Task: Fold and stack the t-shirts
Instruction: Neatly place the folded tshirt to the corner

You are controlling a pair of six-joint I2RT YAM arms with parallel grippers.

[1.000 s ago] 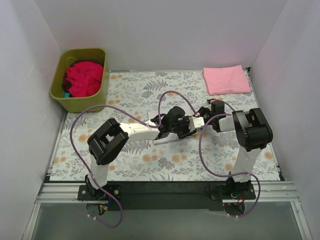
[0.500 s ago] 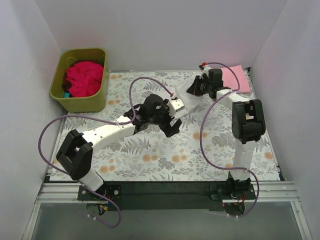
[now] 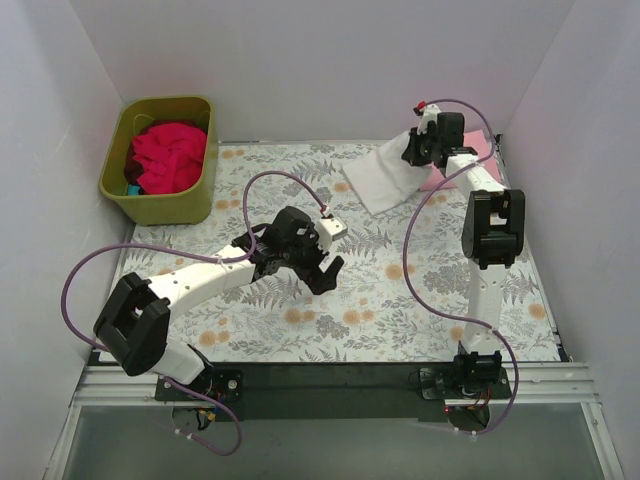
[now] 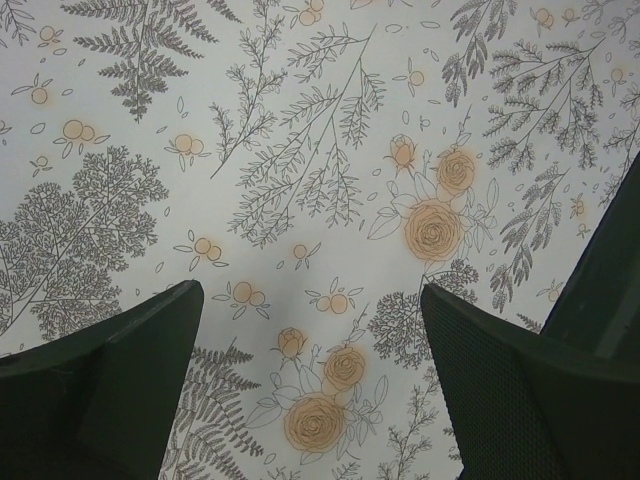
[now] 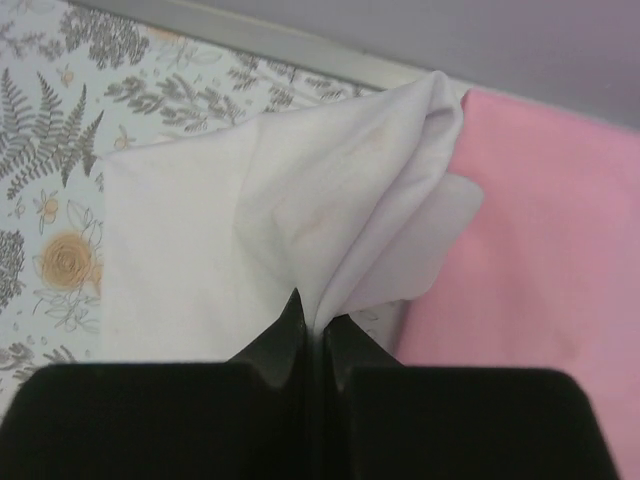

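My right gripper (image 3: 412, 150) (image 5: 313, 328) is shut on a pinched fold of the folded white t-shirt (image 3: 382, 177) (image 5: 260, 220) and holds it at the far right, its edge beside the folded pale pink t-shirt (image 3: 478, 152) (image 5: 545, 250). Part of the pink shirt is hidden by the arm and the white shirt. Crimson red t-shirts (image 3: 166, 155) lie bunched in the tub. My left gripper (image 3: 322, 262) (image 4: 310, 350) is open and empty over bare floral fabric near the table's middle.
The olive-green tub (image 3: 160, 203) stands at the far left corner. The grey-and-orange floral sheet (image 3: 420, 290) (image 4: 300, 150) covers the table. White walls close in on three sides. Purple cables loop over both arms.
My right gripper has carried the white t-shirt from the table's middle to the far right, next to the pink shirt. My left gripper let go of it and drew back toward the near left.
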